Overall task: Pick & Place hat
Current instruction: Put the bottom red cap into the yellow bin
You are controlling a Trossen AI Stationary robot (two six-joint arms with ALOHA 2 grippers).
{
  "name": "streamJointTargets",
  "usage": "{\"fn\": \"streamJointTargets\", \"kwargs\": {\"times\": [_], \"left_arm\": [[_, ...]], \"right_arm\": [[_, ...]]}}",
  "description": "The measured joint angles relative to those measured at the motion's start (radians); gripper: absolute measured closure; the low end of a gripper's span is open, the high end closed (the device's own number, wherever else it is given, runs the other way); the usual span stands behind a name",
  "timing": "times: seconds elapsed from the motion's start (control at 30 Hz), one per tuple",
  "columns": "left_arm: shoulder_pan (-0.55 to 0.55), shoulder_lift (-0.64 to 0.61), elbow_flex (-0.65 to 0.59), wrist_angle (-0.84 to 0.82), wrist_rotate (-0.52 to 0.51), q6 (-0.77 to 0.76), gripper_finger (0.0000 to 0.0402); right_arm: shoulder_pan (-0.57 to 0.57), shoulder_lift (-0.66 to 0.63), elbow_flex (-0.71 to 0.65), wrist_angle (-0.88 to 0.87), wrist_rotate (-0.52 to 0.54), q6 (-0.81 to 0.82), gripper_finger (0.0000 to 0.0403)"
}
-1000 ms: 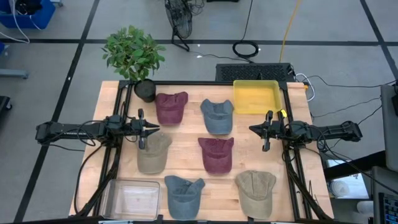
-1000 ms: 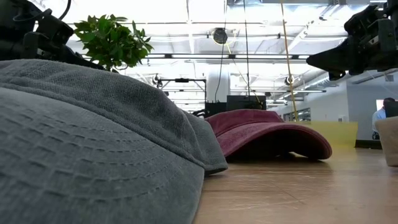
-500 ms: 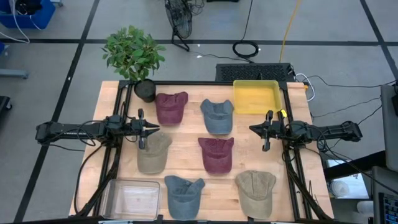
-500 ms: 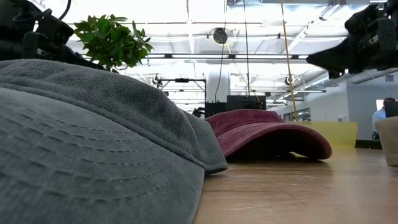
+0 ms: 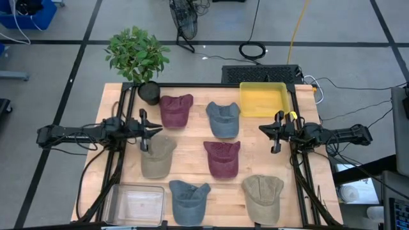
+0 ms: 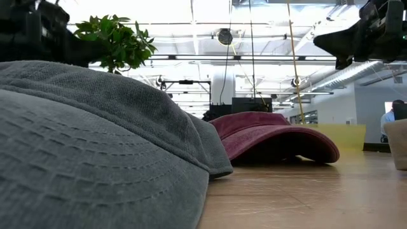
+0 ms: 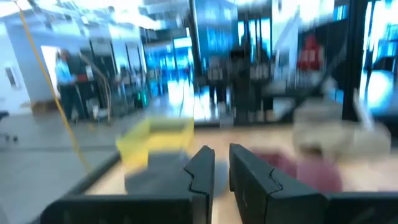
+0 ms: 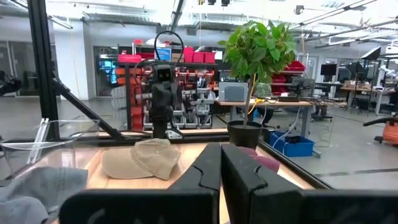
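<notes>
both grippers (image 5: 152,131) (image 5: 267,131) hover over 6 unlabelled hats (image 5: 222,157).

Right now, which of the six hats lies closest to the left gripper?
The tan hat on the left side of the table, just below the left gripper. The other tan hat lies at the front right.

Bright overhead lighting; left wrist view motion-blurred, low view foreground soft.

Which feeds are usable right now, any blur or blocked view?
Left wrist view is motion-blurred, hats only smears; right wrist view is sharp on the tan hat and plant; low view is half blocked by a grey hat; high view is clear.
</notes>
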Motion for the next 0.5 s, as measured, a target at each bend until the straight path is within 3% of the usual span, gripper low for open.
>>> {"fn": "streamJointTargets", "kwargs": {"times": [0.13,0.3,0.5], "left_arm": [[0.0,0.0,0.0,0.116,0.0,-0.074,0.0346],[0.0,0.0,0.0,0.224,0.001,-0.104,0.0346],[0.0,0.0,0.0,0.242,0.0,-0.102,0.0346]], "right_arm": [[0.0,0.0,0.0,0.099,0.0,0.031,0.0403],[0.0,0.0,0.0,0.151,0.0,0.208,0.0403],[0.0,0.0,0.0,0.157,0.0,0.314,0.0403]]}}
